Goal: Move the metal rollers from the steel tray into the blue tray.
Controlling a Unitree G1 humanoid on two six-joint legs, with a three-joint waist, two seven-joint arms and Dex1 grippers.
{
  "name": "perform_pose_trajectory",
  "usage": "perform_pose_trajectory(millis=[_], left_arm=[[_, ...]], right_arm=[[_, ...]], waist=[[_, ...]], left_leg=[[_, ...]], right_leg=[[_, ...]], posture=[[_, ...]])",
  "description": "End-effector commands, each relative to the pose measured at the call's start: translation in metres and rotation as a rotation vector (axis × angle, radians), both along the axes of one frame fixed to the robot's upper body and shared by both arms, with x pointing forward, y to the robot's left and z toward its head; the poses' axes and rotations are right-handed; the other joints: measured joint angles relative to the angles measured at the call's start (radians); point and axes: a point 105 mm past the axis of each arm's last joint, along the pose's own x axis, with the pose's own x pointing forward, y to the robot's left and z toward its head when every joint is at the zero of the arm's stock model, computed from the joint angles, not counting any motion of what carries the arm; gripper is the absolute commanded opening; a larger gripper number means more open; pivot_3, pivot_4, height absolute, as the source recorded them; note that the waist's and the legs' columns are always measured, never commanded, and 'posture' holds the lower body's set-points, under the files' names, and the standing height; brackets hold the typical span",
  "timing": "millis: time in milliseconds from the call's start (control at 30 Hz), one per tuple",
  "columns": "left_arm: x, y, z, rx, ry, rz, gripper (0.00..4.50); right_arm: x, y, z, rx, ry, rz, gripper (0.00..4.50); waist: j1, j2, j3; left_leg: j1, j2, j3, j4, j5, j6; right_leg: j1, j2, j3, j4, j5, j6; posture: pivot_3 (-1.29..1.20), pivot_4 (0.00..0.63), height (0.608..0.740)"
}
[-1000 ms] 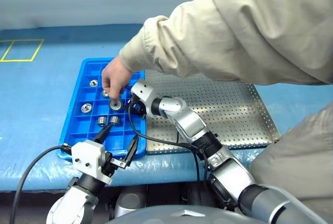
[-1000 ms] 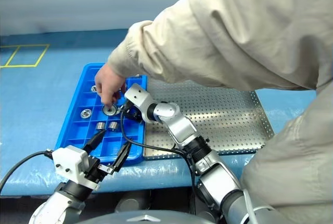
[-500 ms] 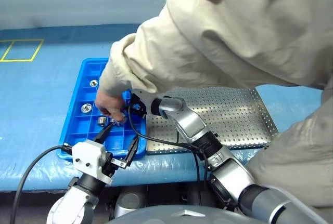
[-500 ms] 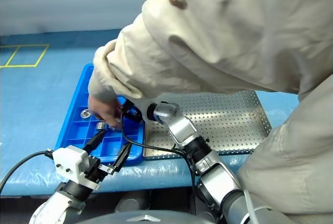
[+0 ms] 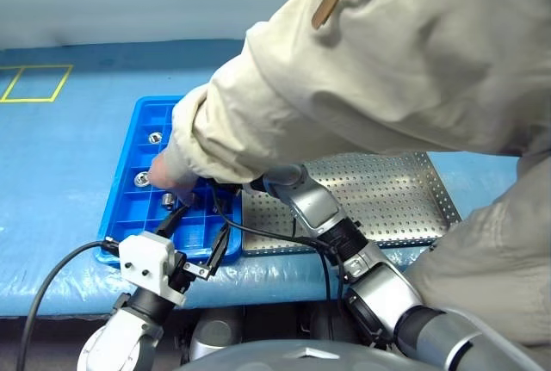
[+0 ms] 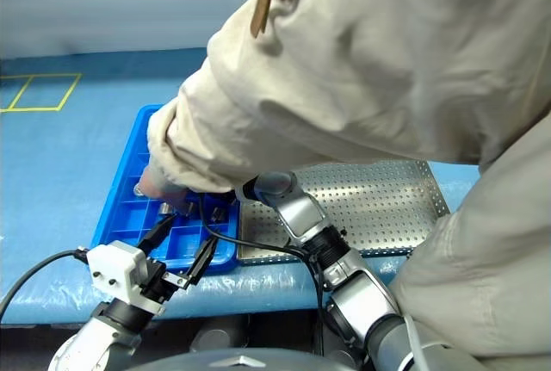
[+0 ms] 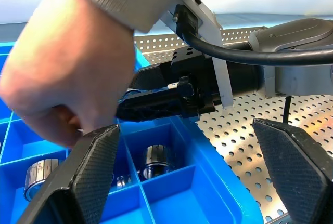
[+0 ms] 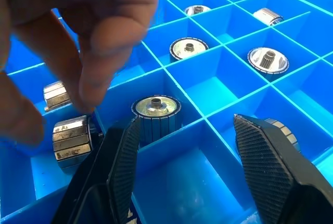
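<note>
The blue tray (image 5: 121, 201) lies left of the steel tray (image 5: 392, 199). Several metal rollers sit in its compartments, one (image 8: 156, 110) upright just ahead of my right gripper (image 8: 190, 156). That gripper is open over an empty compartment, nothing between its fingers. A person's hand (image 5: 168, 177) reaches into the blue tray, fingertips at two rollers lying on their sides (image 8: 66, 135). The sleeve hides my right gripper in the head views. My left gripper (image 5: 198, 233) stands open at the tray's near edge, holding nothing. Other rollers (image 5: 155, 138) show farther back.
A person in a beige jacket (image 5: 387, 70) leans in from the right, their arm covering the back of the steel tray and part of the blue one. Both trays rest on a blue table cover (image 5: 60, 156) with a yellow marked square (image 5: 34, 83) at the far left.
The person has leaned further in. Their hand has moved from beside my right gripper toward the near left of the blue tray, and the sleeve now covers that gripper. Both grippers stayed still.
</note>
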Motion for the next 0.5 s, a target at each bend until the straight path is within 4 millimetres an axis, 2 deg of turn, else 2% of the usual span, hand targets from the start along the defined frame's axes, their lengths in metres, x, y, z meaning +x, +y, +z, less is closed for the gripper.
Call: perform_pose_trajectory(millis=[33, 500], left_arm=[[-0.0015, -0.0019, 0.0108, -0.006, -0.042, -0.009, 4.5], [-0.0013, -0.0026, 0.0101, -0.005, -0.039, -0.01, 4.5]], right_arm=[[-0.0032, 0.0008, 0.0, 0.001, -0.001, 0.01, 3.01], [-0.0028, 0.0, -0.0002, 0.001, -0.001, 0.007, 3.01]], waist=[[0.0, 0.0, 0.0], [0.0, 0.0, 0.0]], left_leg=[[0.0, 0.0, 0.0, 0.0, 0.0, 0.0], [0.0, 0.0, 0.0, 0.0, 0.0, 0.0]], right_leg=[[0.0, 0.0, 0.0, 0.0, 0.0, 0.0], [0.0, 0.0, 0.0, 0.0, 0.0, 0.0]], posture=[[0.42, 0.15, 0.74], [0.42, 0.15, 0.74]])
